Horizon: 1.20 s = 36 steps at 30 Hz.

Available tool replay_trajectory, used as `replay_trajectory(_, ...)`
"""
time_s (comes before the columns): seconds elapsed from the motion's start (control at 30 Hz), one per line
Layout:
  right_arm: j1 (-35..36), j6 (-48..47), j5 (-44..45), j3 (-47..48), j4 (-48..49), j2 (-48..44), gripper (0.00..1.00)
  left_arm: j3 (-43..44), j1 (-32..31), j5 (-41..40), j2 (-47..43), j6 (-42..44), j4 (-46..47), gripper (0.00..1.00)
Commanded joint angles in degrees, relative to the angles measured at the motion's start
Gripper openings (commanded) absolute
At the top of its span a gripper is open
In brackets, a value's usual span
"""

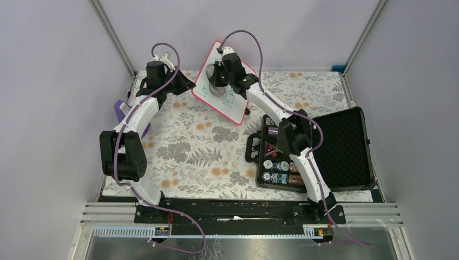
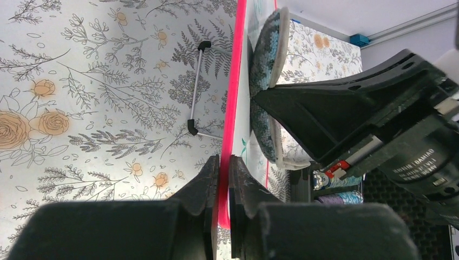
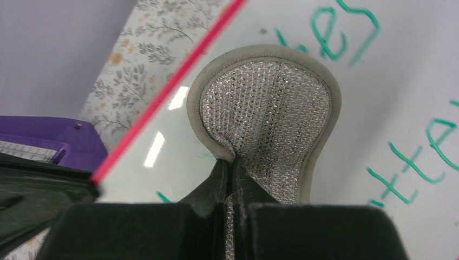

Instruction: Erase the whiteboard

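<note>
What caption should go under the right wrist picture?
Right end effector holds a grey mesh scrubbing pad against the green-scribbled red-rimmed whiteboard.

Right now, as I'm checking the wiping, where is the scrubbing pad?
Top view, far centre: the scrubbing pad is pinched in the right tool against the whiteboard, whose left rim the left tool clamps.

Open floral desk [image 1: 200, 146] spans the middle and the near side. At the back the tilted whiteboard [image 1: 236, 110] blocks the way, with the left hand [image 1: 191, 90] clamped on its edge and the right hand [image 1: 221, 86] pressing a pad [image 3: 265, 108] against its face. An open black case [image 1: 341, 146] fills the right side; a purple object [image 1: 119, 111] sits far left.
</note>
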Motion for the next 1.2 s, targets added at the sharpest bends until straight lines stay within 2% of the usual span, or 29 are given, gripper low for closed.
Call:
replay_trajectory(0.0, 5.99, -1.80, -7.32, 6.56, -1.25, 4.39, 0.00, 0.69, -1.97, 3.36, -0.76, -0.91, 2.78, 0.00)
replay_trajectory(0.2, 6.26, -3.90, -5.13, 4.51, -0.72, 3.35, 0.00, 0.60, -2.14, 3.16, -1.00, -0.85, 2.79, 0.00)
replay_trajectory(0.5, 2.13, -0.96, 5.87, -13.06, 1.08, -2.68, 0.00, 0.29, -2.14, 3.12, -1.48, -0.84, 2.76, 0.00)
replay_trajectory(0.7, 1.19, 0.11, 6.51, -23.31, 5.91, -8.82, 0.00, 0.30, -2.14, 3.45, -1.82, -0.92, 2.76, 0.00)
replay_trajectory(0.8, 1.65, 0.27, 2.14, -23.36, 7.67, -9.23, 0.00, 0.22, -2.22, 3.59, -1.75, -1.09, 2.77, 0.00)
replay_trajectory(1.17, 10.55, -7.95, -5.23, -10.67, 4.82, -6.58, 0.00, 0.07, -2.91, 3.61, -2.06, -1.01, 2.76, 0.00)
